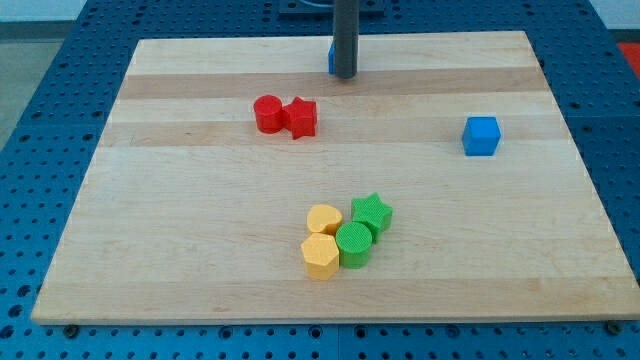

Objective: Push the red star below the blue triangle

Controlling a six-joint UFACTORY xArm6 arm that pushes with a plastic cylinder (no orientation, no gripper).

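The rod has no hand and holds nothing; my tip (344, 75) rests near the board's top edge, hiding most of a blue block (331, 58), presumably the triangle. The red star (302, 117), touching a red round block (268, 114), sits below-left: little pushing left.

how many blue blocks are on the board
2. A blue cube sits alone at the view's right. Another blue block is at the view's top, mostly hidden behind my tip, so its shape is unclear.
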